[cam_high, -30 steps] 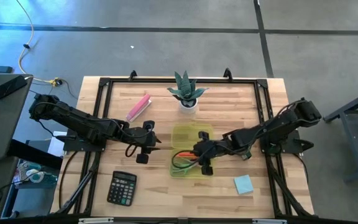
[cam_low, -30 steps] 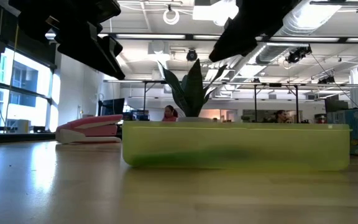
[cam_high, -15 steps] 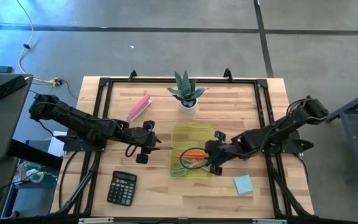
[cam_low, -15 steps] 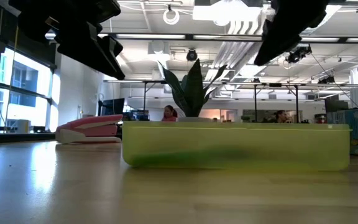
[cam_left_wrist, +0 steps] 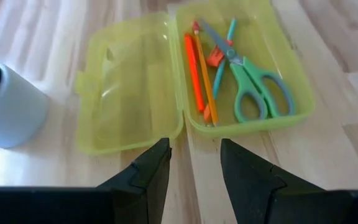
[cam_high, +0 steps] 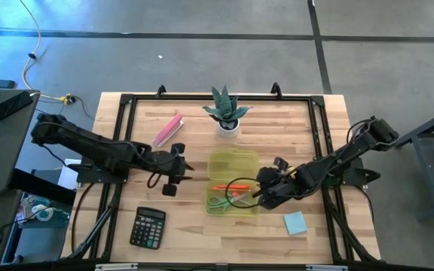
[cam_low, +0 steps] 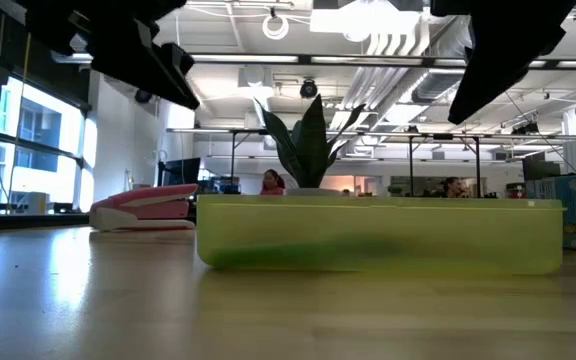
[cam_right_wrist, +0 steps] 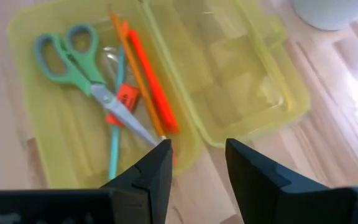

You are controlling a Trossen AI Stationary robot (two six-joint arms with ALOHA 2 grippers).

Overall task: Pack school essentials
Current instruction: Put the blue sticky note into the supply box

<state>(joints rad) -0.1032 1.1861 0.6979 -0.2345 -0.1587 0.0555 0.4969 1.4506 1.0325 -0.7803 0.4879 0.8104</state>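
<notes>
An open yellow-green plastic case [cam_high: 231,184] lies at the table's middle, its lid half [cam_high: 232,164] toward the far edge. Its tray holds green-handled scissors [cam_right_wrist: 73,59], a red-orange pen-like tool [cam_right_wrist: 153,78], an orange pencil [cam_right_wrist: 135,74], a blue-green pencil [cam_right_wrist: 114,143] and a small red piece [cam_right_wrist: 126,96]. The light-blue note pad [cam_high: 295,223] lies flat on the table, near right. My right gripper [cam_high: 266,190] is open and empty just right of the tray. My left gripper [cam_high: 175,172] is open and empty left of the case.
A potted plant [cam_high: 227,113] stands behind the case. A pink oblong bar [cam_high: 167,129] lies at the far left, and a black calculator [cam_high: 148,227] at the near left. Bare wood shows along the near edge between the calculator and the note pad.
My right gripper has drawn back from above the case's tray toward the table's right edge, uncovering the scissors and pencils in it. My left arm has hardly moved.
</notes>
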